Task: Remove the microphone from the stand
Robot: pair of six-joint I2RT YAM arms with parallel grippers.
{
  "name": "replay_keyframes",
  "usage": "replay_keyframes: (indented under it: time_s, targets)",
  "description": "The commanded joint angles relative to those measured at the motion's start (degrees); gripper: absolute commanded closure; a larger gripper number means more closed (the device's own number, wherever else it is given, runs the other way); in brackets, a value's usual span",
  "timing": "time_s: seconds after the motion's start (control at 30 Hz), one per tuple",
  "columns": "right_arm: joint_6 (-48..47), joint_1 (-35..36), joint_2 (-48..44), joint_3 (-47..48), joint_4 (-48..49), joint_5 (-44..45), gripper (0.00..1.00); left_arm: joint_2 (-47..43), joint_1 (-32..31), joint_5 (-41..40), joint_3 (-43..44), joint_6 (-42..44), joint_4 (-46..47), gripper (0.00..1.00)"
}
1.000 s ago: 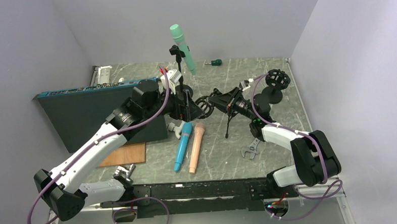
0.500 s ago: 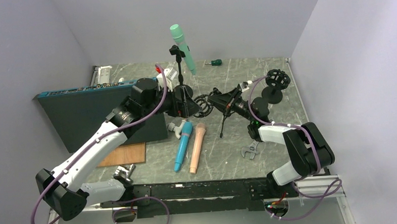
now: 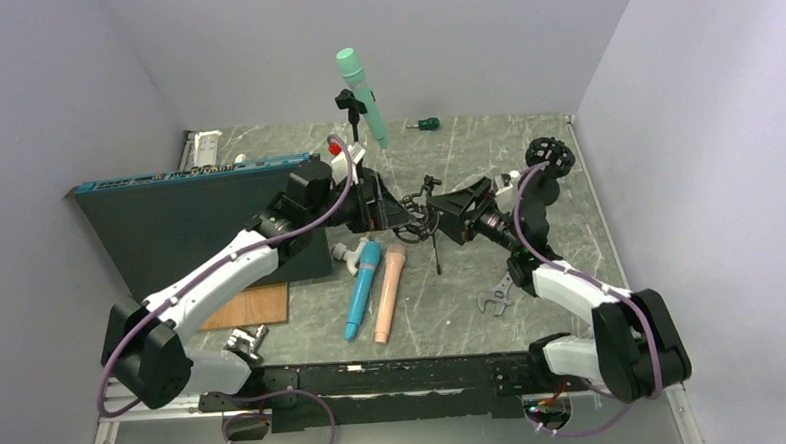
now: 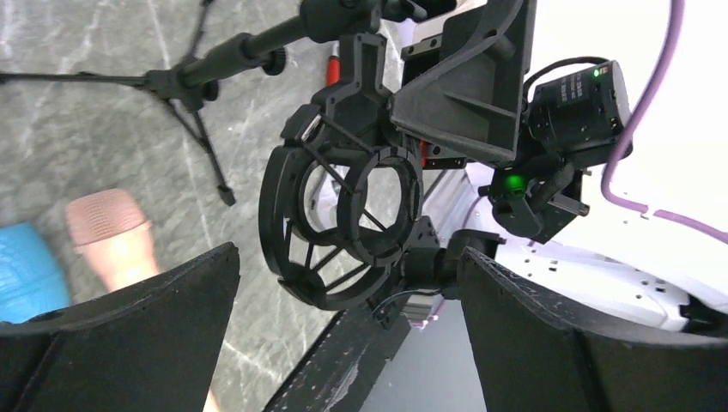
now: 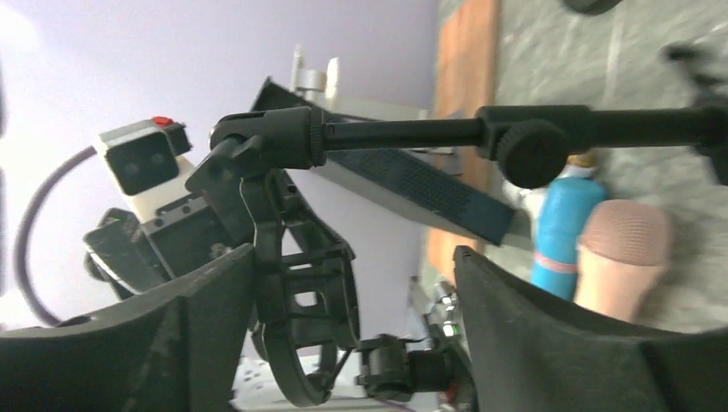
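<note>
A mint-green microphone (image 3: 360, 93) sits clipped in a tall black stand (image 3: 357, 143) at the back of the table. A blue microphone (image 3: 363, 288) and a pink microphone (image 3: 389, 292) lie side by side on the table. Between my two arms a small black tripod stand (image 3: 436, 242) is upright, and its ring-shaped shock mount (image 4: 343, 223) is empty. My left gripper (image 4: 343, 266) is open, with the mount just beyond its fingertips. My right gripper (image 5: 354, 257) faces it, open, with the mount (image 5: 300, 292) against the inside of its left finger and the stand's pole (image 5: 412, 133) across the view above.
A dark slanted panel (image 3: 188, 211) stands at the left, with a wooden board (image 3: 248, 306) in front of it. A wrench (image 3: 497, 297) lies near the right arm. Another black mount on a round base (image 3: 546, 160) stands at the back right, and a small screwdriver (image 3: 425, 124) lies at the back.
My right gripper was shut on the tripod stand and has opened, drawing back to the right. My left gripper has moved right, closer to the shock mount.
</note>
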Motion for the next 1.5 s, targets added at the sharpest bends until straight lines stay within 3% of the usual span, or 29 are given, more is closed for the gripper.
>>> replay_keyframes:
  time_s: [0.0,0.17,0.37,0.5,0.63,0.8,0.93,1.17,1.3,1.37,1.4,1.47]
  targets:
    - [-15.5,-1.9,-6.7,5.1,-23.6,2.2,0.09,2.0,0.1,5.9,-0.3,-4.7,10.7,0.01]
    - [-28.2,-9.0,-9.5,11.2,-39.0,-0.1,0.0,4.5,0.0,7.6,0.5,-5.5,12.0,0.01]
    - [-38.8,-19.0,-10.3,14.7,-44.6,-7.4,0.0,5.3,-1.4,6.6,0.8,-3.8,10.4,0.05]
    - [-41.1,-19.1,-7.2,14.6,-38.9,-9.8,0.03,5.1,-2.6,4.4,2.1,-0.5,6.6,0.11]
    - [-41.3,-17.0,0.8,15.5,-31.3,-16.0,0.28,5.0,-2.7,4.9,1.3,-0.4,6.5,0.3]
    - [-46.5,-12.1,2.8,14.9,-26.4,-11.1,0.33,5.6,-1.5,6.8,2.6,0.3,4.5,0.52]
    - [-44.7,-10.5,6.0,14.1,-16.9,-13.8,0.46,6.3,-0.2,6.9,4.9,2.3,0.4,0.64]
    - [-42.7,-9.9,14.4,14.0,-5.2,-17.6,0.56,7.2,1.6,6.8,8.3,6.1,-6.4,0.85]
    - [-42.0,-10.0,16.2,14.0,-2.5,-18.1,0.58,6.4,2.1,6.6,7.9,6.6,-6.7,0.95]
    - [-42.4,-10.0,16.5,14.2,-2.7,-18.0,0.57,6.1,2.4,6.0,8.5,7.5,-8.2,0.95]
    - [-42.2,-10.0,16.8,14.4,-2.3,-18.1,0.57,6.0,2.5,6.2,8.9,7.8,-8.7,0.91]
    - [-41.8,-10.0,17.7,14.9,-1.7,-18.4,0.57,5.6,2.7,7.3,8.9,7.6,-8.4,0.72]
